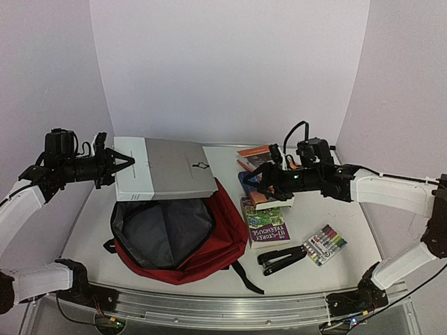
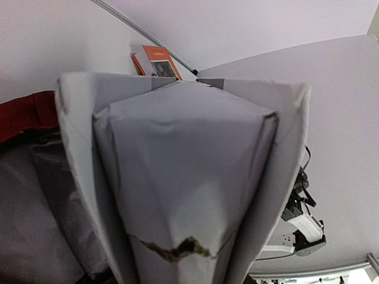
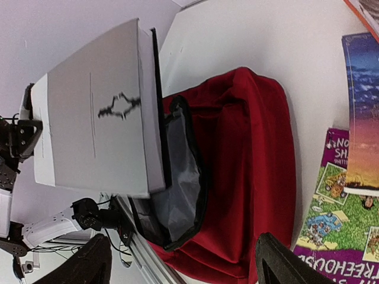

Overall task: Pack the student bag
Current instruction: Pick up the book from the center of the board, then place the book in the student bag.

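Because the student bag (image 1: 225,230) lies on its back on the bench (image 1: 307,209) with the main zip undone, its mouth gapes upward and the grey lining shows, ready to take something large; the bag sits at the middle of the bench, a little toward the left arm, with its red fabric bunched toward the right. The left gripper (image 1: 122,166) pinches the grey book (image 1: 171,167) by its left edge and holds it in the air, roughly level, over the far rim of the opening; gripping at the edge leaves the rest of the cover free to go in first, though so wide a book held from one side may sag or twist, so I judge the next move calls for tipping the free end down into the mouth. The right gripper (image 3: 180,260) stands spread with nothing between its fingers, hovering just right of the bag above a blue book (image 1: 250,183) and a Treehouse paperback (image 1: 265,227); from there it looks placed either to steady the bag's rim or to take the next item. An orange book (image 1: 253,153) lies further back; a marker pack (image 1: 325,244) and a black stapler (image 1: 281,258) wait at the front right, apart from the bag. Packing seems at an early stage; nothing can be seen inside the bag.
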`<control>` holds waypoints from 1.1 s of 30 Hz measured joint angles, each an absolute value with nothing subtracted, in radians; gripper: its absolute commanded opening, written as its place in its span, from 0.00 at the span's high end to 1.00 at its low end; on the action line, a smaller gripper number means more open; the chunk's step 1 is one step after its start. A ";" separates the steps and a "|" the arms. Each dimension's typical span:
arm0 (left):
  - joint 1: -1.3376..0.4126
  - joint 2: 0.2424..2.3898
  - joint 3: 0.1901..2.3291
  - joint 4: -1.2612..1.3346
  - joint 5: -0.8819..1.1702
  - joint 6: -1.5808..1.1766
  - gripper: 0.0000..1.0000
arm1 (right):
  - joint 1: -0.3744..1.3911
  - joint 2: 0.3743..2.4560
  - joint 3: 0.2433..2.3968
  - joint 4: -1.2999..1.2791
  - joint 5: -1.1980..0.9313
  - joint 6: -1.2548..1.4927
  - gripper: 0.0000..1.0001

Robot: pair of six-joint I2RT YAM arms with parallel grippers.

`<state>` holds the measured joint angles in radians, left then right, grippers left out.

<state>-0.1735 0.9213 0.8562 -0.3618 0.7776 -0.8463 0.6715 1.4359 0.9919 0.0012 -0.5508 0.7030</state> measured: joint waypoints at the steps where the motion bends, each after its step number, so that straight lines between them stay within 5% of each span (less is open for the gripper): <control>1: -0.162 0.919 0.860 -0.375 0.762 -0.847 0.71 | 0.683 1.429 0.976 -0.001 -0.535 0.707 0.20; 8: -0.130 0.877 0.863 -0.502 0.632 -0.863 0.71 | 0.829 1.445 0.957 -0.015 -0.439 0.728 0.25; 20: -0.129 0.640 0.902 -0.769 0.447 -0.873 0.68 | 0.982 1.832 1.156 -0.018 -0.364 0.739 0.35; 24: -0.129 0.607 0.943 -0.853 0.436 -0.872 0.68 | 0.995 1.896 1.217 -0.016 -0.362 0.734 0.53; 29: -0.129 0.569 0.953 -0.948 0.424 -0.878 0.68 | 1.012 1.912 1.257 -0.019 -0.337 0.739 0.87; 33: -0.129 0.540 0.939 -0.965 0.445 -0.902 0.69 | 1.024 1.889 1.267 -0.032 -0.290 0.757 0.98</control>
<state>-0.1291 0.5397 0.9395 -0.9648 0.4453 -0.9024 1.0242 1.8888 1.2667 -0.0324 -0.2901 0.7566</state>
